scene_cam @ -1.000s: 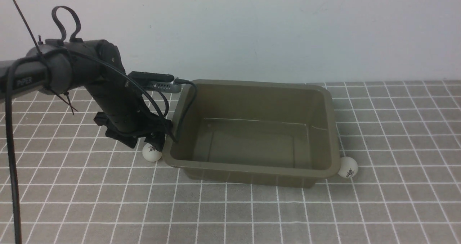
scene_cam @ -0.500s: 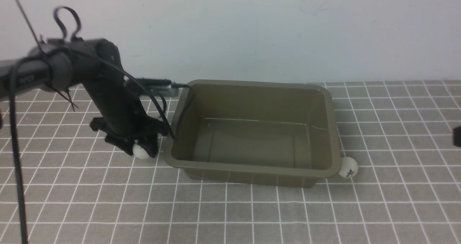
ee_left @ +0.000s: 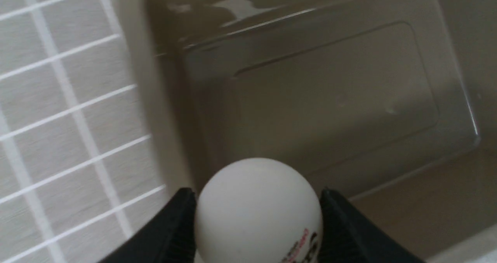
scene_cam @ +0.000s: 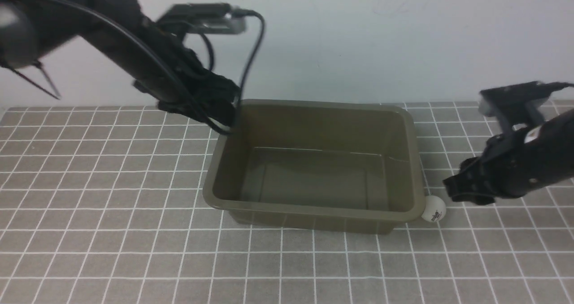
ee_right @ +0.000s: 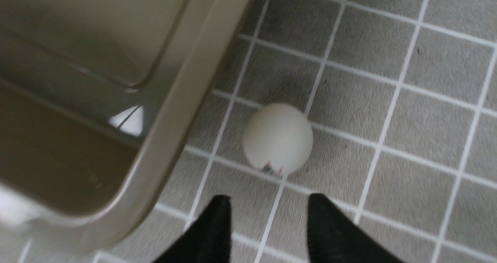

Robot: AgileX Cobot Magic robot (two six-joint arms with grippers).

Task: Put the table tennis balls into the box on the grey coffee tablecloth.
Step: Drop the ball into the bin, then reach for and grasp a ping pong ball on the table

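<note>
One table tennis ball (ee_left: 258, 216) is clamped in our left gripper (ee_left: 256, 195) over the box (scene_cam: 314, 212), near its left edge; we'd carry it further in before letting go. The other ball (ee_right: 277, 139) sits on the grey coffee tablecloth (scene_cam: 134, 250) just beside the box, with our right gripper (ee_right: 268, 206) spread apart close by.

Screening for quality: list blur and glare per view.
Front view: the black left arm and right arm smear with motion; the olive-grey plastic box is sharp. Left wrist view: the gripped white glossy ball is soft, glare streaks the box wall. Right wrist view: the loose white ball blurs slightly.
</note>
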